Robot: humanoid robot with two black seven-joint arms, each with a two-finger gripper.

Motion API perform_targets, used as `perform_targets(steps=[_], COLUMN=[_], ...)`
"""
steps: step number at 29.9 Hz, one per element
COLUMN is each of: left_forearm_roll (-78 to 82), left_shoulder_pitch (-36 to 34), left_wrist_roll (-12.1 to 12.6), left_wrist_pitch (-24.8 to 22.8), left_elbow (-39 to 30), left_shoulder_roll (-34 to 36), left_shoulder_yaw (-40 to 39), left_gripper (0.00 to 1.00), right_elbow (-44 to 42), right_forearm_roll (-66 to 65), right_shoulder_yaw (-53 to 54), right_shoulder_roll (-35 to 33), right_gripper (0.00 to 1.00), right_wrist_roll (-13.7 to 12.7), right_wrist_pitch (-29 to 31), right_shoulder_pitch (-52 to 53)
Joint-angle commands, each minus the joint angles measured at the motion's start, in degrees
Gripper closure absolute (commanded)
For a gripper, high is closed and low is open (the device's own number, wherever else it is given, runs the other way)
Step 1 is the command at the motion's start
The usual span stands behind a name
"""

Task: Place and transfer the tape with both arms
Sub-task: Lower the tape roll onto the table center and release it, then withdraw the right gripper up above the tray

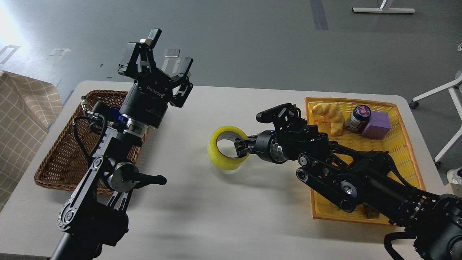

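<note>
White tabletop (202, 216) under grey flooring: at centre, the right gripper (241, 146) pinches the near wall of the tape (225, 147), which is held just above the table. Left gripper (158, 54), jaws spread, points upward above a brown wicker basket (57, 159). Behind the right arm, a yellow tray (400, 151) holds a croissant (330, 113), jar (358, 117) and purple block (377, 124).

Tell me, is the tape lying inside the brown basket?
No, the tape is at the table's middle, gripped by the right tool.
</note>
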Motion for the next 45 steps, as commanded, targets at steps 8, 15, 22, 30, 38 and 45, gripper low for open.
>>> perform_targets(steps=[8,15,22,30,38,45], left_forearm_roll=[0.0,0.0,-0.1,-0.1,-0.1,-0.1], left_shoulder_pitch=[0.1,0.0,0.0,0.1,0.2,0.1], left_wrist_roll=[-0.1,-0.1,-0.1,-0.2,-0.1,0.2], left_wrist_pitch=[0.0,0.0,0.0,-0.1,-0.1,-0.1], left_elbow=[0.0,0.0,0.0,0.1,0.1,0.4], left_shoulder_roll=[0.0,0.0,0.0,0.0,0.0,0.0], left_shoulder_yaw=[-0.1,-0.2,-0.2,-0.2,-0.2,-0.2], left_gripper=[0.02,0.02,0.02,0.02,0.02,0.02], right_elbow=[-0.4,-2.4,-5.1,-5.9,-4.0,6.5], right_forearm_roll=[0.0,0.0,-0.1,0.2,0.6,2.5], right_shoulder_yaw=[-0.5,0.1,0.5,3.9,14.8,29.1], right_shoulder_roll=[0.3,1.2,1.2,1.2,1.2,1.2], right_gripper=[0.9,0.55,0.39,0.3,0.22,0.01], right_wrist_roll=[-0.1,-0.2,-1.9,-2.0,-2.0,-1.9], right_wrist_pitch=[0.0,0.0,0.0,0.0,-9.4,-9.7], right_shoulder_pitch=[-0.3,-0.2,0.1,0.3,2.3,0.6])
